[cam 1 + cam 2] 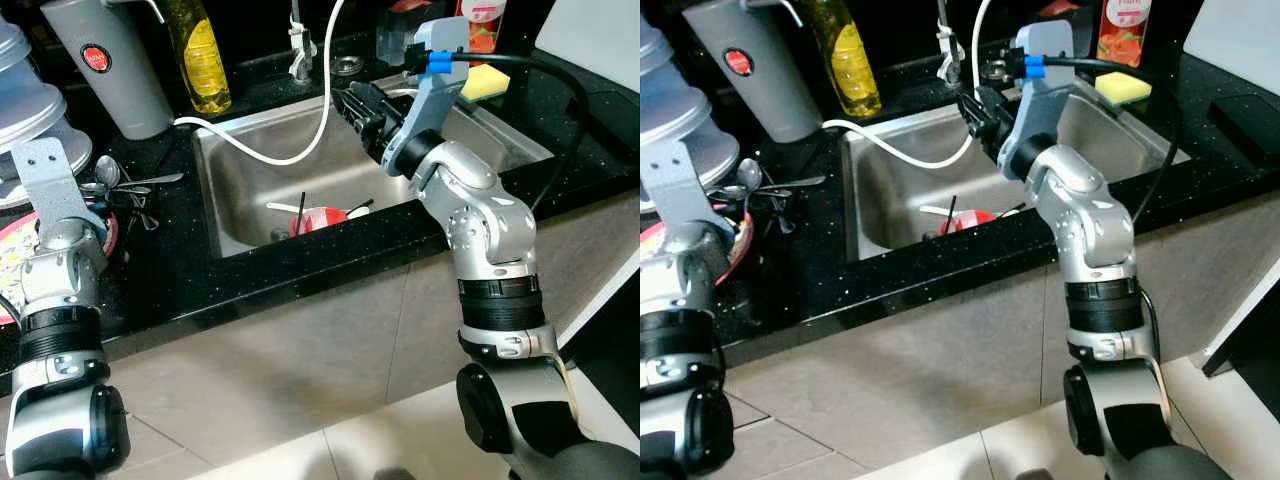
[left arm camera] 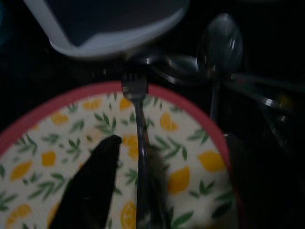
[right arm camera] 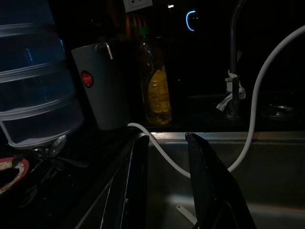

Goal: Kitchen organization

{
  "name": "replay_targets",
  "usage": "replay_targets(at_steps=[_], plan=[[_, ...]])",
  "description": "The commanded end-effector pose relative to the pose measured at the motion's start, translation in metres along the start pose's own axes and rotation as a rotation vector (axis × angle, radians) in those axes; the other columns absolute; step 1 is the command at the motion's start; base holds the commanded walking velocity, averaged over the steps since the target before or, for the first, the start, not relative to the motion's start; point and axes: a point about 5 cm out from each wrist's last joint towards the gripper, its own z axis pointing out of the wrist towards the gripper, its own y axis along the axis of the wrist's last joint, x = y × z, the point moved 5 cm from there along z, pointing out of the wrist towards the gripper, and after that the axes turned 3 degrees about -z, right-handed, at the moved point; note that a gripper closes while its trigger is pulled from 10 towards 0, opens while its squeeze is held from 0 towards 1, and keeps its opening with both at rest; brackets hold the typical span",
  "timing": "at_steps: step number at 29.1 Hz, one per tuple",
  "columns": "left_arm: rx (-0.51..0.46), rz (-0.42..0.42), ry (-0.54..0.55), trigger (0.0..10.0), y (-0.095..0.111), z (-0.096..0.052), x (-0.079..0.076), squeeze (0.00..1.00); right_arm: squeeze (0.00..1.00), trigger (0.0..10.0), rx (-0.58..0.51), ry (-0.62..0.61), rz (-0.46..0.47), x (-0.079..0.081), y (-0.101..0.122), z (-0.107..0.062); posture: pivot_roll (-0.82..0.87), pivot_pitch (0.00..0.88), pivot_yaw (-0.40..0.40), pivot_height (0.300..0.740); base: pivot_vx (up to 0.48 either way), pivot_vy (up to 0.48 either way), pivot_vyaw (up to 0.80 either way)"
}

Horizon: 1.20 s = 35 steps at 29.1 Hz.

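My left gripper point(image 2: 136, 143) hovers over a red-rimmed plate with a lemon pattern point(image 2: 52, 157), open above a fork point(image 2: 139, 129) that points toward the plate's far rim. That plate point(image 1: 12, 250) sits on the black counter at the far left. Several spoons point(image 1: 120, 185) lie just beyond it. My right gripper point(image 1: 358, 108) is held open above the steel sink point(image 1: 240, 190), with nothing between its fingers point(image 3: 136, 176). In the sink lies a red bowl point(image 1: 322, 218) with a few utensils beside it.
A white hose point(image 1: 300, 150) loops from the tap into the sink, close to my right gripper. A grey jug point(image 1: 110, 60), a yellow bottle point(image 1: 200, 50) and stacked clear containers point(image 1: 25, 110) stand at the back left. A yellow sponge point(image 1: 485, 82) lies behind the sink.
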Motion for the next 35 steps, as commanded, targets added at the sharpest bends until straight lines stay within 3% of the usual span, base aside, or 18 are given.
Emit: replay_targets(at_steps=[1, 3, 4, 9, 10, 11, 12, 19, 26, 29, 33, 35], plan=[[0.061, -0.003, 0.039, 10.0, -0.015, 0.004, 0.015, 1.0, 0.0, 10.0, -0.003, 0.01, 0.005, 0.004, 0.0, 0.001, -0.1, 0.0, 0.134, 0.74, 0.0, 0.0, 0.0], [0.105, -0.039, 0.03, 10.0, -0.023, 0.005, 0.015, 1.0, 0.0, 10.0, -0.003, 0.01, 0.004, 0.004, 0.0, 0.001, -0.11, 0.0, 0.133, 0.74, 0.0, 0.0, 0.0], [0.134, -0.067, 0.02, 10.0, -0.027, 0.006, 0.014, 0.0, 0.0, 10.0, -0.004, 0.011, 0.004, 0.004, 0.0, 0.001, -0.11, 0.0, 0.133, 0.74, 0.0, 0.0, 0.0], [0.191, -0.125, -0.009, 10.0, -0.037, 0.007, 0.011, 0.0, 0.0, 10.0, -0.005, 0.012, 0.002, 0.004, 0.001, 0.001, -0.11, 0.0, 0.134, 0.74, 0.0, 0.0, 0.0], [0.204, -0.14, -0.019, 4.3, -0.039, 0.007, 0.01, 0.0, 0.0, 10.0, -0.005, 0.013, 0.002, 0.004, 0.001, 0.001, -0.11, 0.0, 0.135, 0.74, 0.0, 0.0, 0.0], [0.204, -0.14, -0.019, 4.3, -0.039, 0.007, 0.01, 0.0, 0.0, 10.0, -0.005, 0.013, 0.002, 0.004, 0.001, 0.001, -0.11, 0.0, 0.135, 0.74, 0.0, 0.0, 0.0], [0.22, -0.165, -0.026, 0.0, -0.043, 0.006, 0.008, 0.0, 0.0, 10.0, -0.006, 0.014, 0.001, 0.004, 0.001, 0.001, -0.11, 0.0, 0.135, 0.74, 0.0, 0.0, 0.0], [0.252, -0.2, 0.009, 0.0, -0.055, 0.004, 0.013, 0.0, 0.0, 10.0, -0.004, 0.018, -0.001, 0.005, 0.001, 0.002, -0.11, 0.0, 0.13, 0.74, 0.0, 0.0, 0.0], [0.247, -0.206, 0.01, 0.0, -0.055, 0.004, 0.013, 0.0, 0.0, 10.0, -0.004, 0.022, -0.002, 0.005, 0.001, 0.003, -0.1, 0.0, 0.127, 0.74, 0.0, 0.0, 0.0], [0.216, -0.219, 0.005, 0.0, -0.048, 0.005, 0.012, 0.0, 0.0, 10.0, -0.004, 0.024, -0.002, 0.005, 0.001, 0.003, -0.1, 0.0, 0.127, 0.74, 0.0, 0.0, 0.0], [0.0, -0.234, -0.126, 0.0, -0.002, -0.001, -0.011, 0.0, 0.0, 10.0, -0.003, 0.024, -0.003, 0.005, 0.002, 0.003, -0.11, 0.0, 0.123, 0.74, 0.0, 0.0, 0.0], [-0.047, -0.22, -0.162, 0.0, 0.007, -0.004, -0.018, 0.0, 0.0, 10.0, -0.002, 0.024, -0.003, 0.005, 0.001, 0.003, -0.11, 0.0, 0.123, 0.74, 0.0, 0.0, 0.0]])
